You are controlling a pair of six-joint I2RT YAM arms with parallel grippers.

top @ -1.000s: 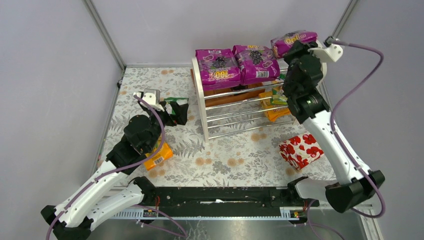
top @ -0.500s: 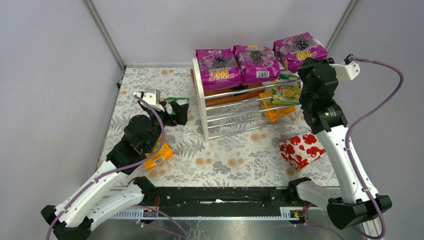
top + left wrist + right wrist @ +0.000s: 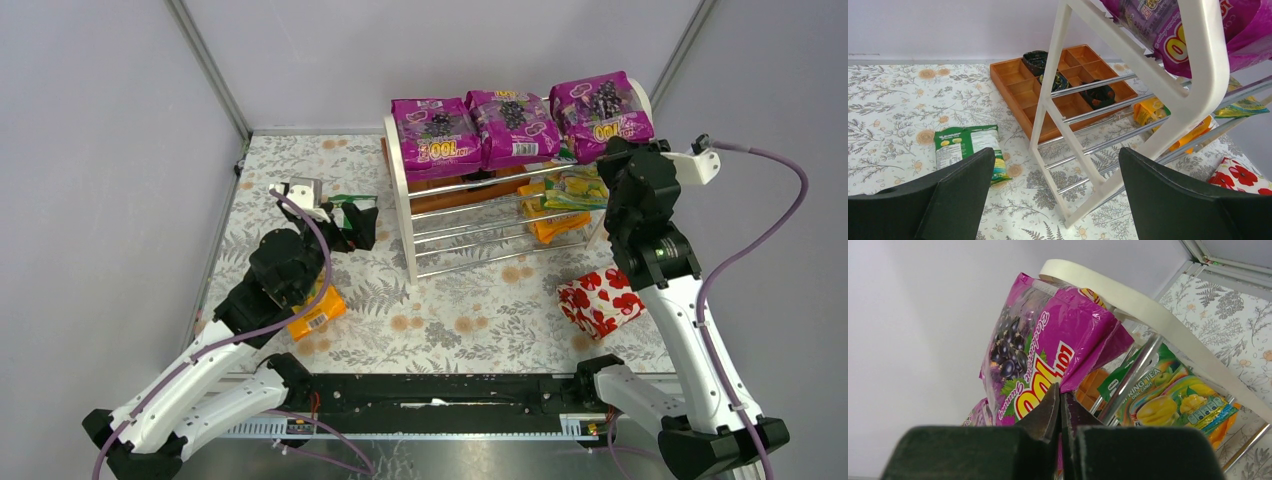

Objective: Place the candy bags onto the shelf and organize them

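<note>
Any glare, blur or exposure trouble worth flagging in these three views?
Top external: even soft light, sharp, faint sheen on the magenta candy bags. Left wrist: the open left claw reads as dark featureless shapes; the shelf frame is bright. Right wrist: glare streaks on the magenta bag; the shut right claw is near-black.

Three magenta grape bags (image 3: pixel 512 122) up top, count them! One green-white bag (image 3: pixel 960 145), one loose orange bag (image 3: pixel 318 310), one flower-patterned package (image 3: pixel 600 300). One shelf (image 3: pixel 402 200), one brown compartmented tray (image 3: pixel 1018 85); the lower-tier bags (image 3: pixel 560 190) overlap, no clean count.
</note>
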